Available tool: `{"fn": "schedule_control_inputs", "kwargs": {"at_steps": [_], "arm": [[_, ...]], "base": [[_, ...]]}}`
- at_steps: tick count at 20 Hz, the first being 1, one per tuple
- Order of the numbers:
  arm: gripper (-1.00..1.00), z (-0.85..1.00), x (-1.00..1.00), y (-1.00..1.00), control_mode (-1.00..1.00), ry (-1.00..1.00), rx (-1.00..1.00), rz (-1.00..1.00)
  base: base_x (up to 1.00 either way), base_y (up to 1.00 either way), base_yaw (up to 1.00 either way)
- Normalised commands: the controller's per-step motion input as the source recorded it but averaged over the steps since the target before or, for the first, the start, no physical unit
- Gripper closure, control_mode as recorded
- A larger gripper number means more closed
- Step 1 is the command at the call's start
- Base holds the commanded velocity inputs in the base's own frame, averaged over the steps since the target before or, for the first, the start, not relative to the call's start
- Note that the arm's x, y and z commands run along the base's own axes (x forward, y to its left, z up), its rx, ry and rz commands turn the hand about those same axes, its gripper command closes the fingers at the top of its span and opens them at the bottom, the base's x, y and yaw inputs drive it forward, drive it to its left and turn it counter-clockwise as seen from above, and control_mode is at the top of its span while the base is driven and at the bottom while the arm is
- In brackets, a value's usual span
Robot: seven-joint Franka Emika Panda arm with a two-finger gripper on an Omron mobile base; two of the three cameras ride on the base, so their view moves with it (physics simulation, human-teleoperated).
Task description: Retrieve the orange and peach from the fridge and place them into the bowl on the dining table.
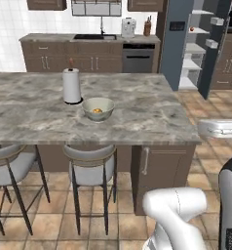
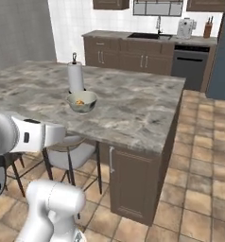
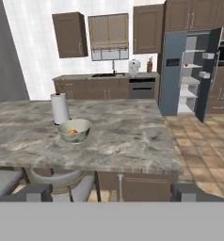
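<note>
Faintly, orange fruit [image 1: 97,111] half-hidden in bowl [image 1: 98,108], gripper [image 3: 112,192] open, empty, fridge [image 3: 189,70] door ajar

No readable text, labels, brands or numbers showed anywhere. The fridge [image 1: 179,46], upper right of the left base view, carried a dark panel [image 1: 177,26] on its closed door, but nothing on it could be read. The paper towel roll [image 1: 71,86], the bowl [image 1: 98,108] and the dishwasher front [image 1: 138,57] were plain, no markings. The white appliance [image 2: 185,28] on the back counter, upper right of the right base view, was too small to tell any lettering.
</note>
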Motion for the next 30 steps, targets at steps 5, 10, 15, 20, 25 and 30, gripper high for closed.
{"fn": "schedule_control_inputs", "kwargs": {"at_steps": [5,10,15,20,25,30], "arm": [[-1.0,0.0,0.0,0.0,1.0,0.0,0.0,0.0],[-1.0,0.0,0.0,0.0,1.0,0.0,0.0,0.0],[-1.0,0.0,0.0,0.0,1.0,0.0,0.0,0.0],[-1.0,0.0,0.0,0.0,1.0,0.0,0.0,0.0],[-1.0,0.0,0.0,0.0,1.0,0.0,0.0,0.0],[-1.0,0.0,0.0,0.0,1.0,0.0,0.0,0.0]], "base": [[-0.45,-1.0,-0.37],[-0.12,-1.0,-0.43],[0.0,-1.0,-0.39],[0.1,-0.9,-0.3],[0.69,-0.16,-0.14],[0.99,0.01,-0.05]]}}
